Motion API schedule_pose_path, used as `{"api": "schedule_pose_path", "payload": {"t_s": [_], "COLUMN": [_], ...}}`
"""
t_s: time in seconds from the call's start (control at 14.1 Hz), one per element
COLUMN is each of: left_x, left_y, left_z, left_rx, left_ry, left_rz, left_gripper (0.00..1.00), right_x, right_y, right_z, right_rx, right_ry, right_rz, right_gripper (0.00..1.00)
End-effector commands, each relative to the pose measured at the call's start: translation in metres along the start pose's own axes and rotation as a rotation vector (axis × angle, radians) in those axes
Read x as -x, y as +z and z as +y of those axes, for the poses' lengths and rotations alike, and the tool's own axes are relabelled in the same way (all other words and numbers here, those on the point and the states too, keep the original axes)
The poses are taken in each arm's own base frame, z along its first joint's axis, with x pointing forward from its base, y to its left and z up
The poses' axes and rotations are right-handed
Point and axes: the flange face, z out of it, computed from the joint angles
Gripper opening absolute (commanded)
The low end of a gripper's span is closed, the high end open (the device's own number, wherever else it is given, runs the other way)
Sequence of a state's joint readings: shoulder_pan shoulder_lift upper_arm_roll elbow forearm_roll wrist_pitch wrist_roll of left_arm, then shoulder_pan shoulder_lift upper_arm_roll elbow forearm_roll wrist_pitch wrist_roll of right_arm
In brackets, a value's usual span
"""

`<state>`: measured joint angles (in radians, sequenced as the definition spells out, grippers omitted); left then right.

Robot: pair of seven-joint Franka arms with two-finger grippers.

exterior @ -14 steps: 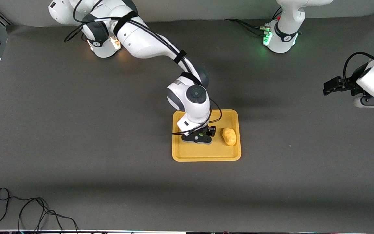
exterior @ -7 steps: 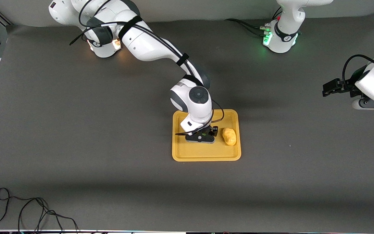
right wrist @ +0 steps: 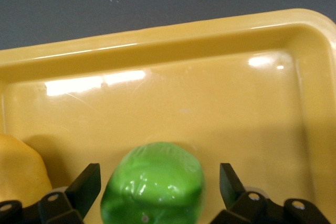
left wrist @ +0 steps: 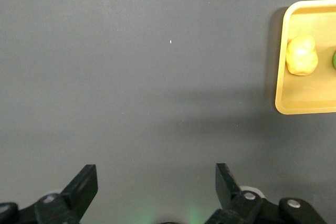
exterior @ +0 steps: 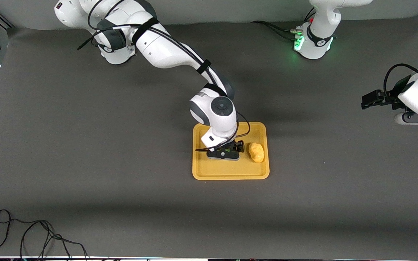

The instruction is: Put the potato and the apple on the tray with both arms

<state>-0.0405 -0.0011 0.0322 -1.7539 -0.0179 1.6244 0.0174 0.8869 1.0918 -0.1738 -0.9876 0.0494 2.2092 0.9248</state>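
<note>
Now right pincer [right wrist: 155, 182] gapes around apple [right wrist: 153, 188] on tray [exterior: 230, 173]; left pincer [left wrist: 156, 184] gapes above table

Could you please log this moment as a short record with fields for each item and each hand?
tray: on the table, mid-table
potato: resting on the tray, toward the left arm's end
apple: on the tray floor, beside the potato, between the right hand's open fingers with a gap on each side
right hand: low over the tray, open around the apple
left hand: open, empty, waits over bare table at its own end
task state: both foods on the tray
</note>
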Motion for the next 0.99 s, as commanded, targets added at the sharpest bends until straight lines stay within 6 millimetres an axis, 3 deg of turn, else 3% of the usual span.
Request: {"api": "schedule_pose_path", "payload": {"t_s": [0.0,0.21,0.5,0.71,0.78,0.92], "left_x": [-0.002,-0.001,0.008,0.012,0.011,0.010], "left_y": [-0.006,-0.009,-0.016,-0.022,-0.023,-0.036], "left_z": [-0.012,-0.012,-0.015,-0.016,-0.015,-0.014], "left_rx": [0.000,0.000,-0.034,-0.039,-0.029,-0.019], "left_ry": [-0.007,-0.007,-0.012,-0.007,-0.011,-0.024], "left_rz": [0.006,0.003,0.000,0.032,0.048,0.071], "left_gripper": [1.00,1.00,1.00,1.00,1.00,1.00], "right_x": [-0.016,-0.039,-0.082,-0.102,-0.110,-0.115], "right_y": [-0.060,-0.152,-0.272,-0.330,-0.348,-0.372], "right_z": [0.005,0.028,0.098,0.177,0.212,0.269], "right_rx": [0.051,0.085,0.100,0.131,0.122,0.102], "right_ry": [0.026,0.067,0.022,-0.046,-0.064,-0.115], "right_rz": [-0.021,-0.070,-0.121,-0.195,-0.203,-0.217], "right_gripper": [1.00,1.00,1.00,1.00,1.00,1.00]}}
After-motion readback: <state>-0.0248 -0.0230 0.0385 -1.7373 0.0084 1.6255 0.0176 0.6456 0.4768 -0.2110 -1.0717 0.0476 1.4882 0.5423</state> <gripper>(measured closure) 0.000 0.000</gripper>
